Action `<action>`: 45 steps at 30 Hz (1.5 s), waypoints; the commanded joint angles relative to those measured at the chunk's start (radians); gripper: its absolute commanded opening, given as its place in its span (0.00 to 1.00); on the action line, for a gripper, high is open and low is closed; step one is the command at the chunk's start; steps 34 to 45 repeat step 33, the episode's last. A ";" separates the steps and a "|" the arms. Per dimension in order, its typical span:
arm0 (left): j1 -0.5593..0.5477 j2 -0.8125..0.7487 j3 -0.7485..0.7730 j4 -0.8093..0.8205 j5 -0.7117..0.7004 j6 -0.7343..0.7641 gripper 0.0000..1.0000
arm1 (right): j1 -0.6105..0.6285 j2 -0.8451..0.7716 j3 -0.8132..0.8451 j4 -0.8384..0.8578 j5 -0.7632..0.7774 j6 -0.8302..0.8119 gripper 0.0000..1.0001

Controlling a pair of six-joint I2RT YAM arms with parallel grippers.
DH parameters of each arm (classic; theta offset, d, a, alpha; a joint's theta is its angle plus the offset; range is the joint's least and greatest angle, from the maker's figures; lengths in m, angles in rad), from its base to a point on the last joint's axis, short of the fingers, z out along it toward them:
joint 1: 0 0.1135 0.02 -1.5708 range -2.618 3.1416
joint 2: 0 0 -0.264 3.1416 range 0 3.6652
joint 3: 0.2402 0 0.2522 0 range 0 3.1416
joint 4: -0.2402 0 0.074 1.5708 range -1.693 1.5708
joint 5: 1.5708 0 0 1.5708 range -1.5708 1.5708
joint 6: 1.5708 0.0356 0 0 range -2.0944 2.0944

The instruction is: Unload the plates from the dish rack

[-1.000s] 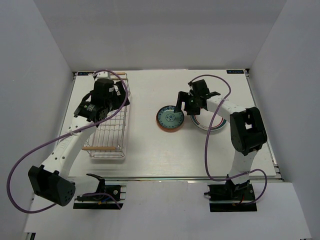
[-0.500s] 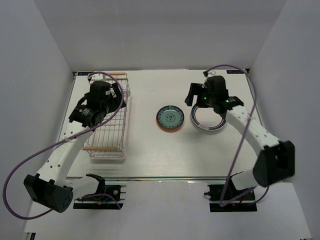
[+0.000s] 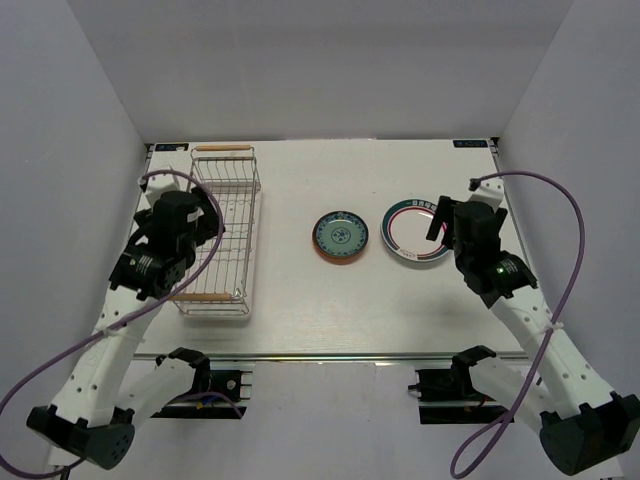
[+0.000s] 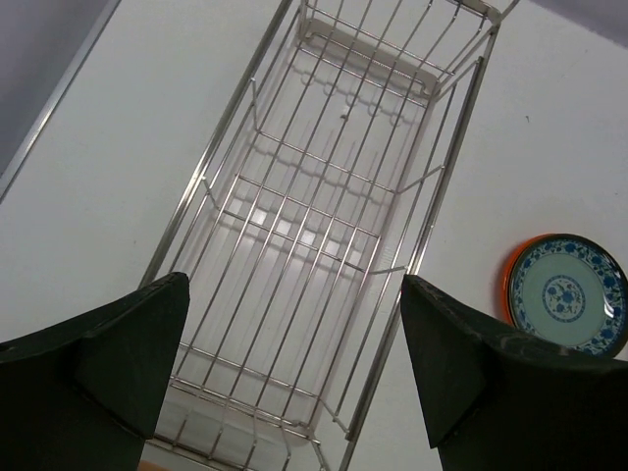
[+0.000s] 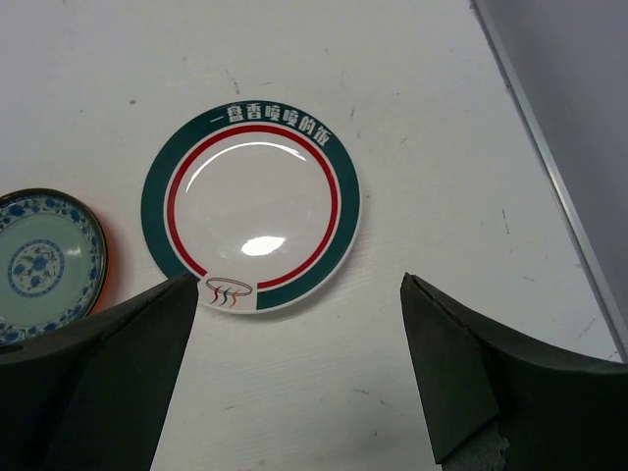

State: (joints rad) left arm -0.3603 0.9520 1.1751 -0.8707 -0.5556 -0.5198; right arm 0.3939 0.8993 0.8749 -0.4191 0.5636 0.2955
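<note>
When the scene was examined from the top view, the dish rack (image 3: 225,225) stood at the left of the table (image 3: 300,310). Its long axis ran up the frame, with a wooden handle (image 3: 222,148) at its upper end and another at its lower end. The left gripper (image 4: 292,324) hung over the rack's lower-left part. In the left wrist view its fingers stood wide apart, released, with only the rack's wire floor between them.

A teal-patterned plate (image 3: 340,236) lay flat at the centre of the table, well apart from the rack. An orange edge showed under it; whether that was a second plate could not be determined. Near its right side, not touching, lay a white plate (image 3: 417,229) with a green and red rim and lettering along its upper edge.

The right gripper (image 5: 297,324) was at that plate's right side in the top view. The right wrist view showed its fingers spread, released, with the white plate in the upper centre of that frame.
</note>
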 commanded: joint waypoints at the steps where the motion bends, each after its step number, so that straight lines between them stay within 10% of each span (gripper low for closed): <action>1: 0.009 -0.088 -0.057 0.061 -0.030 0.017 0.98 | 0.003 -0.055 -0.008 0.017 0.110 0.019 0.89; 45: 0.009 -0.203 -0.117 0.127 0.006 0.038 0.98 | 0.002 -0.126 -0.070 0.080 0.145 0.037 0.89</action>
